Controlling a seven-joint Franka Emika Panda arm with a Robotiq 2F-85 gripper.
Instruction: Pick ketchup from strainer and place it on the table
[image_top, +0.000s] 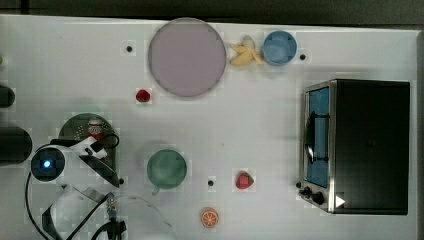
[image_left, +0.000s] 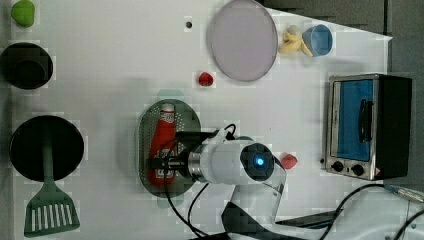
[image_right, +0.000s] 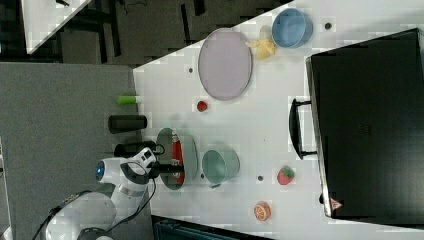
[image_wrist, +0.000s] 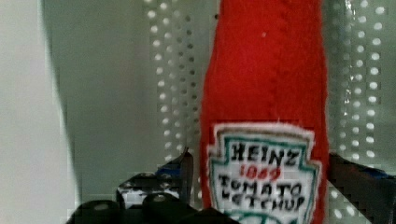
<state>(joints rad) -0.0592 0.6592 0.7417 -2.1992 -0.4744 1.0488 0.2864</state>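
1. One tool (image_wrist: 259, 182), spread wide, straddles the ketchup (image_wrist: 266, 93) label, so closing should pinch the body
2. Ketchup lies flat in the strainer (image_left: 145, 135) on the desk (image_left: 125, 60), not yet lifted

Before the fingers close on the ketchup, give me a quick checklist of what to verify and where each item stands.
1. Red plush ketchup bottle lies in the pale green perforated strainer: ok.
2. Fingers open: ok.
3. A finger on each side of the bottle's label: ok.
4. Fingers touching the bottle: cannot tell.
5. Green mug stands apart from the strainer: ok.
6. Bare white table nearby for placing: ok.
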